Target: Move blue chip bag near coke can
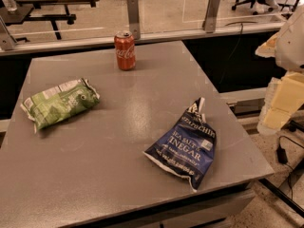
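Observation:
The blue chip bag lies flat on the grey table, near its front right corner, with white "Sea Salt & Vinegar" lettering facing up. The coke can stands upright near the table's far edge, well apart from the bag. My gripper shows as pale white and yellow parts at the right edge of the view. It is off the table, to the right of the blue bag, and touches nothing.
A green chip bag lies on the left side of the table. A low glass barrier with metal posts runs behind the table. Cables lie on the floor at the right.

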You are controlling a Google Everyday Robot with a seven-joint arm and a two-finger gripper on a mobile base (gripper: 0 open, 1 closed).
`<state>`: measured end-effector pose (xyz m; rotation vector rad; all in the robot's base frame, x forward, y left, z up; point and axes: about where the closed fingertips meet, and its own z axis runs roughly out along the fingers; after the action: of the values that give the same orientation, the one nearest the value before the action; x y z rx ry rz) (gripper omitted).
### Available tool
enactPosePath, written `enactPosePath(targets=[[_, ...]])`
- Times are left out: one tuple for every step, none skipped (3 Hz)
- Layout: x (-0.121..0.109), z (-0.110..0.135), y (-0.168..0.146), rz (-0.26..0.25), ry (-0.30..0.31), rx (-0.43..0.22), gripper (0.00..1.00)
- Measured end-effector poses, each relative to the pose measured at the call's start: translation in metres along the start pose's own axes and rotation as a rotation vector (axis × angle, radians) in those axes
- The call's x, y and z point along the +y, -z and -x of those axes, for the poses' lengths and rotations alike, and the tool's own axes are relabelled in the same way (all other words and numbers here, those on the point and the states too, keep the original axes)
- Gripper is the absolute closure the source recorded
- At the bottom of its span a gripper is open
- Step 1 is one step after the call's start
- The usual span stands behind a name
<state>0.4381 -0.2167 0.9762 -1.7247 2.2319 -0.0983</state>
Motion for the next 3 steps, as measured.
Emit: enactPosePath(targets=[[0.000,0.001,0.001,-0.003,0.001,-0.003,0.00],[0.000,0.010,-0.004,0.015,0.018,-0.044,0.00],[0.008,0.026,-0.023,0.059,0.061,-0.105,0.00]])
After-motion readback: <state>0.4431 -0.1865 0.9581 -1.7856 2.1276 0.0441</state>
